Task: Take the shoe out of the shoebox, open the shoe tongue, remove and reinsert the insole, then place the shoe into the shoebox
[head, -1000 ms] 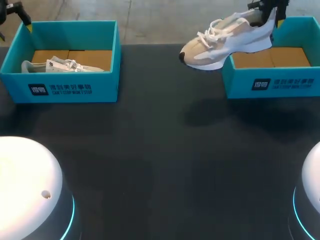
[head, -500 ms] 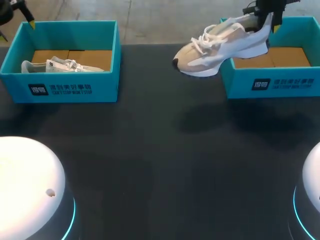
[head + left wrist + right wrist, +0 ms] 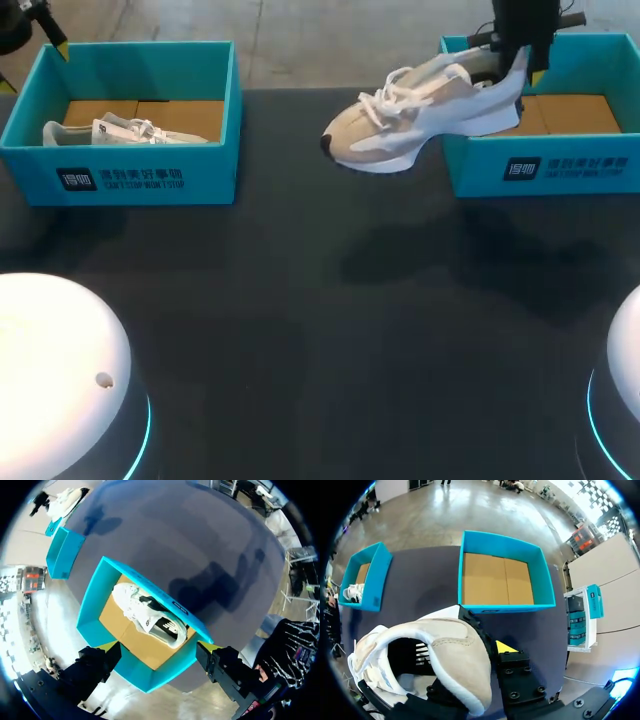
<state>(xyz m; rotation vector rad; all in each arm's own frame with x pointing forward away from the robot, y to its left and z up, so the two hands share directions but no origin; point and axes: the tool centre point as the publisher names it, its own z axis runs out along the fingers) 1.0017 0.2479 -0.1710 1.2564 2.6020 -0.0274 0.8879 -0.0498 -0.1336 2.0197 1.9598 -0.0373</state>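
Observation:
A beige and white shoe (image 3: 420,115) hangs above the table, toe pointing left, just past the left wall of the right teal shoebox (image 3: 545,165). My right gripper (image 3: 515,58) is shut on its heel collar. In the right wrist view the heel (image 3: 452,655) fills the space at my right gripper (image 3: 470,650), one yellow tip (image 3: 505,646) outside it, and the shoebox (image 3: 502,575) ahead shows a bare cardboard floor. My left gripper (image 3: 159,647) is open above the left teal shoebox (image 3: 100,610), where a white shoe (image 3: 145,615) sits upright.
The left shoebox (image 3: 125,175) with its white shoe (image 3: 120,130) stands at the table's back left. My left gripper (image 3: 35,25) hovers by its far left corner. The black tabletop (image 3: 320,300) spreads in front; two white round arm bases (image 3: 60,380) (image 3: 620,400) fill the near corners.
My right gripper has carried the beige shoe leftward, away from over the right shoebox. The left arm has barely shifted.

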